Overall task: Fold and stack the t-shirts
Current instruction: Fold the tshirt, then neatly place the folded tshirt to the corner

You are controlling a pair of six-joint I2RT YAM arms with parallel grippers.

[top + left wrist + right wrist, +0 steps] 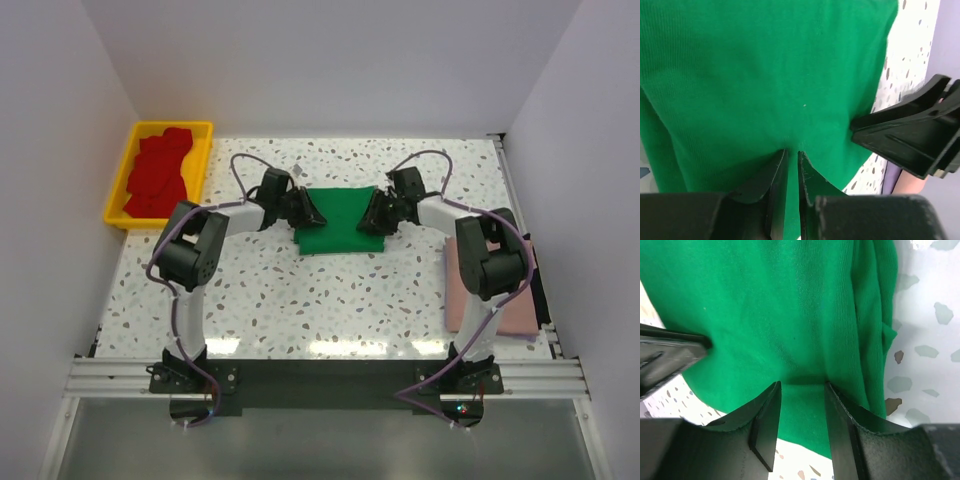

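A bright green t-shirt (340,222) lies folded into a rectangle at the table's centre. My left gripper (306,210) is at its left edge. In the left wrist view (792,151) its jaws are nearly closed, over smooth green cloth (765,75). My right gripper (375,213) is at the shirt's right edge. In the right wrist view (802,384) its jaws stand apart over flat green cloth (780,305). A dusty pink t-shirt (505,305) lies at the right edge, partly under the right arm. Red t-shirts (155,175) are piled in the tray.
A yellow plastic tray (205,150) stands at the back left corner of the speckled table (300,300). White walls close in the back and both sides. The right gripper's finger (905,130) shows in the left wrist view, close to the shirt's edge.
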